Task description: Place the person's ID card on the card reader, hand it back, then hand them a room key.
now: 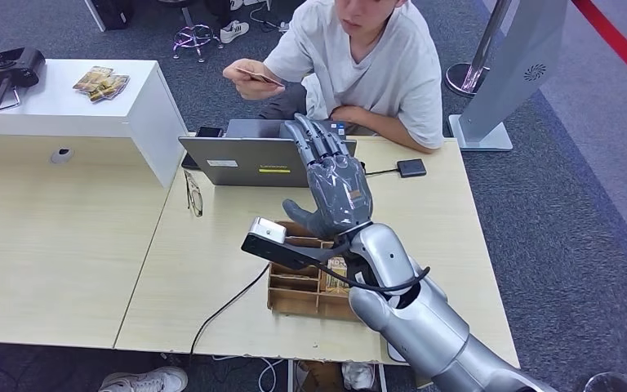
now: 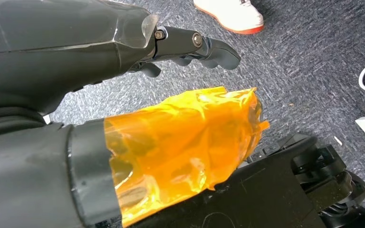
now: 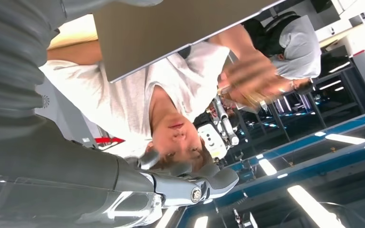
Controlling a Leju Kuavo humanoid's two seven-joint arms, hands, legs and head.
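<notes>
One grey laptop [image 1: 249, 159] stands open at the far edge of the pale wooden desk [image 1: 424, 212], and everything else is placed from it. One person in a white T-shirt [image 1: 380, 69] sits directly behind it, one forearm resting on the desk edge, the other hand raised behind the laptop and to its left, holding one thin tan ID card [image 1: 257, 77] (small, flat, its face too blurred to read). In the right wrist view the same hand and card [image 3: 247, 78] are smeared with motion.

The robot's silver right arm reaches up from in front of the laptop, its grey right hand [image 1: 335, 184] lifted just to the laptop's right side, fingers straight and spread, holding nothing. One small black square card reader [image 1: 411, 168] lies on the desk to the right of the laptop, a cable running toward it. One shallow wooden compartment tray [image 1: 294, 294] sits in front of the laptop, partly under the right wrist.

The left hand [image 2: 190, 45] hangs over grey carpet, dark fingers loosely extended with nothing in them; its thumb is wrapped in orange tape [image 2: 180, 147].
</notes>
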